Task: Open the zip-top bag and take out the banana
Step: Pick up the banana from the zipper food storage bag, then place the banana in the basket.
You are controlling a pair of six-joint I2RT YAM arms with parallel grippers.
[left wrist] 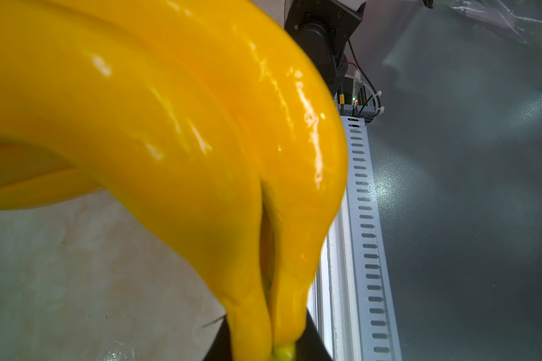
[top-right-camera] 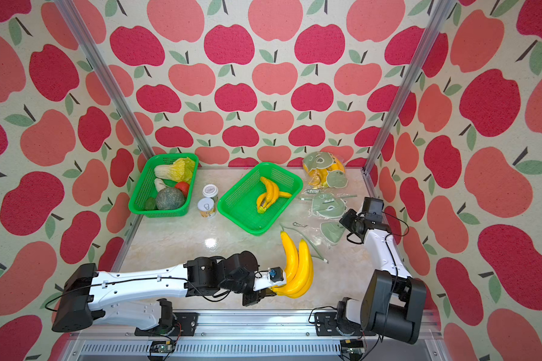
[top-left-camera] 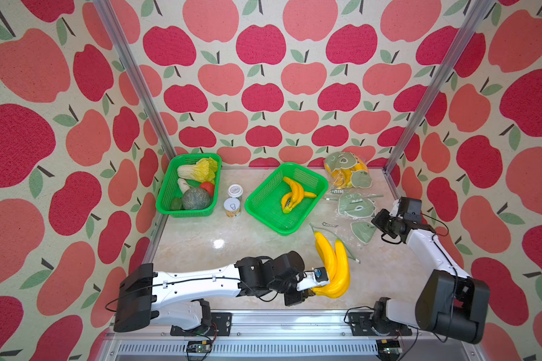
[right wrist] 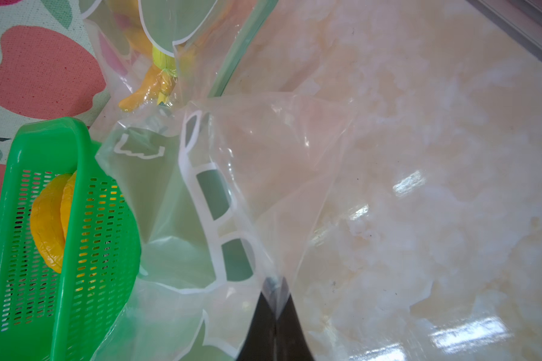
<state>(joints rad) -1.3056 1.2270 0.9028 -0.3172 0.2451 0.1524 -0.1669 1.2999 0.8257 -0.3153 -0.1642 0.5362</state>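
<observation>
A yellow banana (top-left-camera: 332,268) (top-right-camera: 298,268) bunch hangs over the front of the table, outside the bag. My left gripper (top-left-camera: 315,286) (top-right-camera: 274,287) is shut on its stem end. The banana (left wrist: 169,125) fills the left wrist view, its stem pinched in the gripper (left wrist: 265,347). The clear zip-top bag (top-left-camera: 357,215) (top-right-camera: 329,212) with green cartoon prints lies crumpled at the right, its green zip strip loose toward the banana. My right gripper (top-left-camera: 377,220) (top-right-camera: 344,220) (right wrist: 276,312) is shut on a fold of the bag (right wrist: 263,156).
A green basket (top-left-camera: 264,219) (top-right-camera: 237,219) holding another banana bunch sits mid-table. Another printed bag with bananas (top-left-camera: 344,170) leans at the back right. A green basket (top-left-camera: 185,214) of vegetables and two cans (top-left-camera: 233,200) stand at the back left.
</observation>
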